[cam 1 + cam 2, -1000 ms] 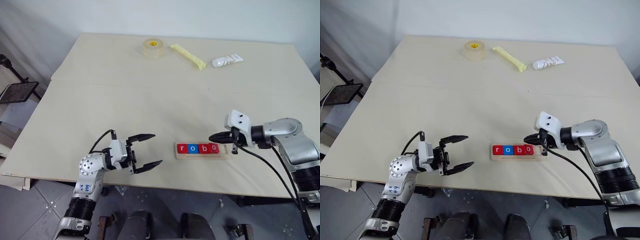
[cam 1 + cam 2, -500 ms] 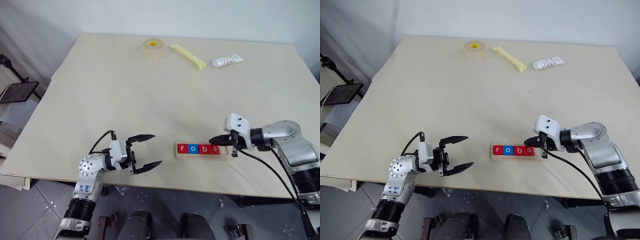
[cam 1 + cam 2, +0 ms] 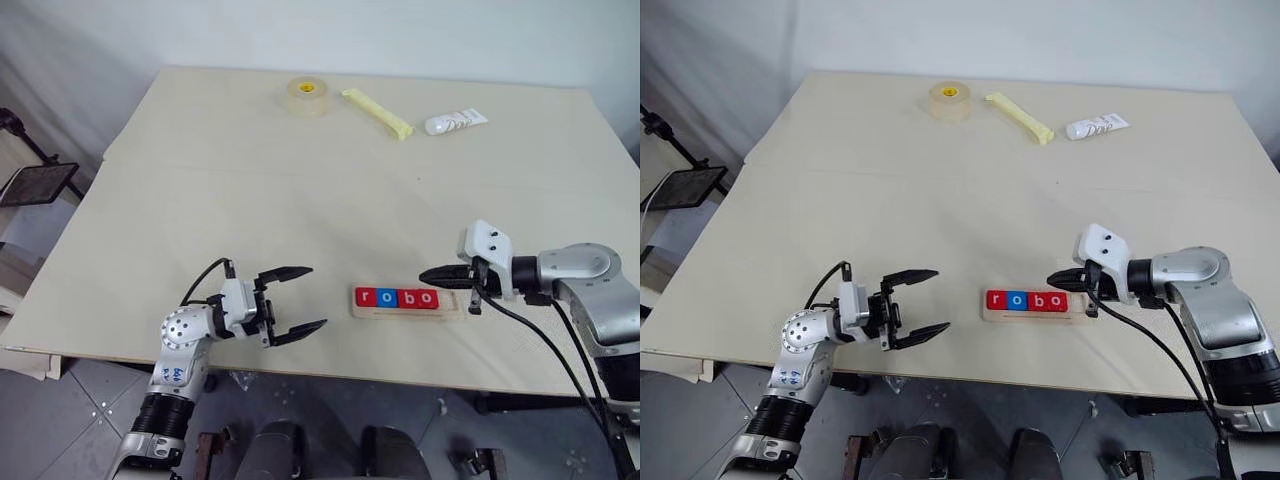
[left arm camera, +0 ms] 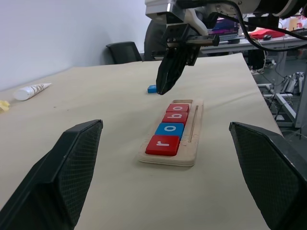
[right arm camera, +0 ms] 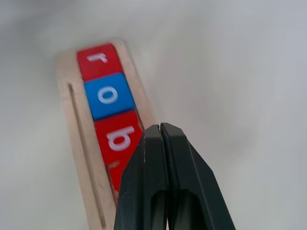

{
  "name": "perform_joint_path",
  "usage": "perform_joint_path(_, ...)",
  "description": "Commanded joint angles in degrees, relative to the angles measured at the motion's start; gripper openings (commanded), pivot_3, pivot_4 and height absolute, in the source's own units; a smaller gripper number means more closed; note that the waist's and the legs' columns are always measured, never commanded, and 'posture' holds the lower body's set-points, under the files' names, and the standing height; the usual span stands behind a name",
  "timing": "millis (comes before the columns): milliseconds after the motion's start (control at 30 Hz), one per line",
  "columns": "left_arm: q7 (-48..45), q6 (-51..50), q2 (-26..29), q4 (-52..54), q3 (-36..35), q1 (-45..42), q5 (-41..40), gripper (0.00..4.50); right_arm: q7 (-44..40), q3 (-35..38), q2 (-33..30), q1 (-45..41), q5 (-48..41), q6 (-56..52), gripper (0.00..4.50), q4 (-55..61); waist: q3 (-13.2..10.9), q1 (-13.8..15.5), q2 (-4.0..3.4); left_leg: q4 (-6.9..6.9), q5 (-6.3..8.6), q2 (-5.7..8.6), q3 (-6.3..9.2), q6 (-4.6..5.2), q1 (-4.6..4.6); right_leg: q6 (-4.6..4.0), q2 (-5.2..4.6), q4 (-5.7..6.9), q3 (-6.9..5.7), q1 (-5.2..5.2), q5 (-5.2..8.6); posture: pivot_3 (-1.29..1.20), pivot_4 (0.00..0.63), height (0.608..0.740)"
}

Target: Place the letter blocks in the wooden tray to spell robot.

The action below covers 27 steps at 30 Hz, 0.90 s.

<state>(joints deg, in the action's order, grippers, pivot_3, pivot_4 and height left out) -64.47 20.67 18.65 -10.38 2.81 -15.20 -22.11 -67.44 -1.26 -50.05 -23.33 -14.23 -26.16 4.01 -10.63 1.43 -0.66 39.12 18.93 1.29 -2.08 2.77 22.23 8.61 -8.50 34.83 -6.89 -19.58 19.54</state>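
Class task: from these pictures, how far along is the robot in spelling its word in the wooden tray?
Done: four letter blocks, r, o, b, o, sit in the wooden tray. In hand: nothing; the right tool hovers shut above the tray's free end, the left tool open. Left: the blue block on the table behind goes last.

Pale matt wooden tray (image 4: 192,151) holds smooth, slightly glossy red and blue letter blocks (image 4: 163,144); the desk (image 3: 300,200) is matt beige board.
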Motion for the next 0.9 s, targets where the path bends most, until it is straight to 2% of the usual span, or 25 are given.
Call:
perform_joint_path(33,0.16,0.92,0.05,0.4,-0.09,-0.05,0.02,4.5,2.87,6.55,-1.33,3.07,-2.01,-0.45,0.04,2.1,0.0,0.03,0.0,0.0,0.0,0.0,0.0,0.0,0.0,0.0,0.0,0.0,0.0,0.0,0.0,0.0,0.15,0.74)
perform_joint_path(267,-0.28,0.68,0.61,0.43,-0.25,0.34,-0.38,4.5,13.01,21.04,1.24,14.93,-3.83,-1.01,0.04,2.21,0.0,0.11,0.01,-0.02,0.0,0.02,0.02,0.0,0.01,0.01,-0.02,0.01,-0.05,0.02,0.0,0.0,0.15,0.74)
perform_joint_path(433,-1.42,0.37,0.79,-0.91,-0.17,-0.99,-0.73,4.5,17.19,27.99,3.88,22.82,-5.18,0.09,1.56,4.12,0.0,0.09,0.0,-0.03,0.0,0.01,-0.03,0.0,-0.02,0.01,0.0,0.03,-0.01,0.03,0.0,0.0,0.15,0.74)
perform_joint_path(700,-4.04,-0.08,1.27,-3.61,-0.44,-3.89,-1.2,4.5,18.3,40.27,6.97,35.53,-10.79,-0.79,4.43,11.5,0.0,0.16,-0.01,-0.07,0.0,0.0,-0.06,0.01,-0.05,0.01,0.0,0.0,0.04,0.03,0.0,0.0,0.15,0.74)
perform_joint_path(900,-4.84,-0.11,1.32,-4.33,-0.6,-4.59,-1.26,4.5,21.04,40.84,9.03,38.56,-13.55,-2.77,4.47,16.88,0.0,-0.1,-0.02,-0.08,-0.01,0.01,-0.08,0.01,-0.08,0.01,0.01,-0.03,0.1,0.06,-0.01,0.0,0.15,0.74)
